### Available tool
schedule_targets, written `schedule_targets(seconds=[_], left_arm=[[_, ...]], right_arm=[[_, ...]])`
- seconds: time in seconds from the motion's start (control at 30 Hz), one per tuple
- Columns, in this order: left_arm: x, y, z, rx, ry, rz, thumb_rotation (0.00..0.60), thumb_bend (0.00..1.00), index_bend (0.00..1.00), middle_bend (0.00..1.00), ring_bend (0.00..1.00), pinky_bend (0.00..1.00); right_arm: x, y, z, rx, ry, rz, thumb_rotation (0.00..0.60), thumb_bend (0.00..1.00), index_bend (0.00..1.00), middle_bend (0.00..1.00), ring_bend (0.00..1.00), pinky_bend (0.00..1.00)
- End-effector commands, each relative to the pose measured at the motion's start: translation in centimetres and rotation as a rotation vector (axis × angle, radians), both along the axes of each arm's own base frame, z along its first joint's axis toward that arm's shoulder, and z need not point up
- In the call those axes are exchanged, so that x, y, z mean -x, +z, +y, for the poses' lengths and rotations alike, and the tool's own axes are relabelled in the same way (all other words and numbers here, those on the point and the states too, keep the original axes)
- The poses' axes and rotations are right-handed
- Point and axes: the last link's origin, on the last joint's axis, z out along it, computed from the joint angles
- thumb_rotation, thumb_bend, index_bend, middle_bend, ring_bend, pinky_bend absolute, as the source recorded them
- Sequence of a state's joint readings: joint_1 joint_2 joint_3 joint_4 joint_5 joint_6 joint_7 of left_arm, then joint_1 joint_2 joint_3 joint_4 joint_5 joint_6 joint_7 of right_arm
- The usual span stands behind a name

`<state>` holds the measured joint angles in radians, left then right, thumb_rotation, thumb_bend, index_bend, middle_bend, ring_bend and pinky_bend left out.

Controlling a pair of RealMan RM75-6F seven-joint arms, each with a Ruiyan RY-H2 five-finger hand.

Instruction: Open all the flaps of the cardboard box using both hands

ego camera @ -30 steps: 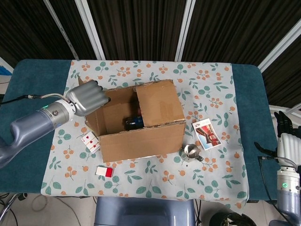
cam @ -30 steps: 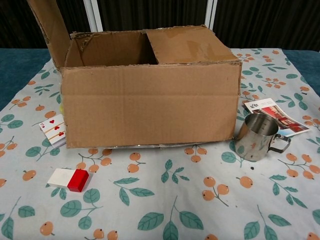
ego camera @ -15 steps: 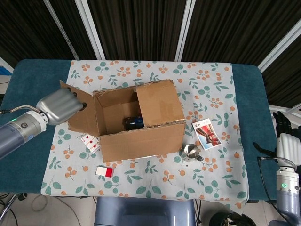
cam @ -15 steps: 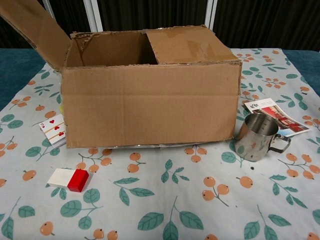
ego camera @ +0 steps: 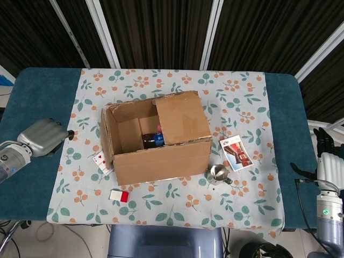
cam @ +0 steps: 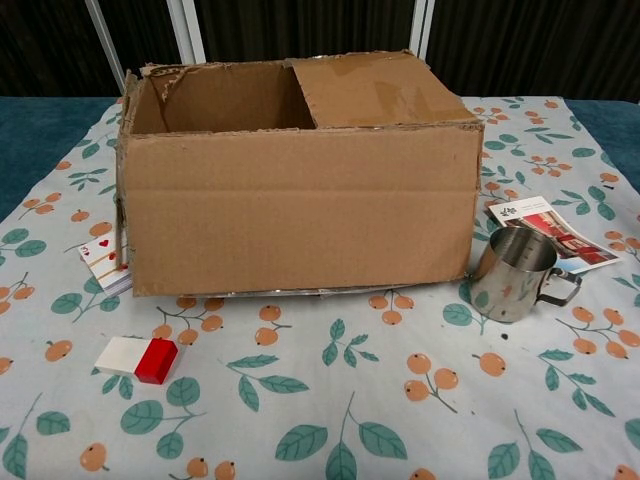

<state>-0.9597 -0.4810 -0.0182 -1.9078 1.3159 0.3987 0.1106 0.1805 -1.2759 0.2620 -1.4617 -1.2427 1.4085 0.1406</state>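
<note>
The cardboard box [ego camera: 161, 156] [cam: 300, 200] stands mid-table. Its left flap [ego camera: 105, 141] [cam: 122, 190] hangs down against the left wall. The right flap [ego camera: 181, 117] [cam: 385, 90] still lies flat over the right half of the opening. A dark bottle [ego camera: 152, 140] lies inside. My left hand [ego camera: 42, 137] is off to the left above the blue cloth, well apart from the box, fingers curled in and holding nothing. My right hand [ego camera: 324, 156] hangs beyond the table's right edge, fingers apart and empty. Neither hand shows in the chest view.
Playing cards [ego camera: 101, 159] [cam: 106, 262] lie by the box's left front corner. A red and white block [ego camera: 119, 195] [cam: 137, 358] lies in front. A steel cup [ego camera: 218, 173] [cam: 515, 272] and a booklet [ego camera: 237, 152] [cam: 550, 230] sit right of the box.
The left flap swung outward from upright and dropped against the box's left side. My left hand let go of it and drew away to the left. The right hand stayed still.
</note>
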Motion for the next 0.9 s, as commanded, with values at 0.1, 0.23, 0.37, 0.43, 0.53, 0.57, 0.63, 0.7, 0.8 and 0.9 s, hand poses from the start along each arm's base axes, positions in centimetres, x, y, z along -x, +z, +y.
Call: schedule_targets(seconds=[0.1, 0.23, 0.37, 0.43, 0.53, 0.57, 0.63, 0.7, 0.8, 0.9], left_arm=[[2.7, -0.9, -0.3, -0.113, 0.044, -0.166, 0.6, 0.44, 0.21, 0.4, 0.18, 0.24], [4.2, -1.7, -1.2, -0.232, 0.035, -0.302, 0.6, 0.32, 0.12, 0.21, 0.08, 0.14], [5.9, -2.5, -2.9, -0.41, 0.021, -0.447, 0.6, 0.25, 0.01, 0.05, 0.01, 0.05], [6.9, -3.0, -3.8, -0.484, 0.034, -0.499, 0.6, 0.22, 0.0, 0.01, 0.0, 0.01], [8.6, -3.5, -5.0, -0.611, 0.063, -0.564, 0.6, 0.21, 0.0, 0.0, 0.0, 0.0], [9.3, -3.6, -5.4, -0.659, 0.067, -0.579, 0.6, 0.21, 0.0, 0.0, 0.0, 0.0], [10.2, -3.7, -6.0, -0.718, 0.069, -0.593, 0.6, 0.21, 0.0, 0.0, 0.0, 0.0], [11.1, -3.9, -6.5, -0.781, 0.067, -0.612, 0.6, 0.21, 0.0, 0.0, 0.0, 0.0], [12.2, -4.2, -7.0, -0.837, 0.067, -0.631, 0.6, 0.21, 0.0, 0.0, 0.0, 0.0], [13.2, -4.5, -7.1, -0.856, 0.06, -0.63, 0.6, 0.21, 0.0, 0.0, 0.0, 0.0]], right_arm=[[0.0, 0.1, 0.0, 0.0, -0.001, 0.009, 0.6, 0.21, 0.0, 0.0, 0.0, 0.22], [-0.3, 0.2, 0.1, 0.0, 0.008, 0.025, 0.6, 0.21, 0.0, 0.0, 0.0, 0.22], [-1.1, 0.5, -0.1, 0.003, 0.029, 0.045, 0.6, 0.21, 0.0, 0.0, 0.0, 0.22], [-1.5, 0.6, -0.2, 0.003, 0.036, 0.056, 0.6, 0.21, 0.0, 0.0, 0.0, 0.22], [-2.4, 0.7, -0.5, -0.001, 0.049, 0.068, 0.6, 0.21, 0.0, 0.0, 0.0, 0.22], [-2.9, 0.7, -0.7, -0.005, 0.054, 0.073, 0.6, 0.21, 0.0, 0.0, 0.0, 0.22], [-3.8, 0.9, -1.2, -0.009, 0.066, 0.076, 0.6, 0.21, 0.0, 0.0, 0.0, 0.22], [-5.2, 1.0, -1.8, -0.016, 0.086, 0.063, 0.6, 0.2, 0.0, 0.0, 0.0, 0.22], [-7.6, 1.2, -3.0, -0.037, 0.123, 0.05, 0.6, 0.19, 0.0, 0.0, 0.0, 0.22], [-10.4, 1.2, -4.5, -0.069, 0.175, 0.053, 0.6, 0.19, 0.0, 0.0, 0.0, 0.22]])
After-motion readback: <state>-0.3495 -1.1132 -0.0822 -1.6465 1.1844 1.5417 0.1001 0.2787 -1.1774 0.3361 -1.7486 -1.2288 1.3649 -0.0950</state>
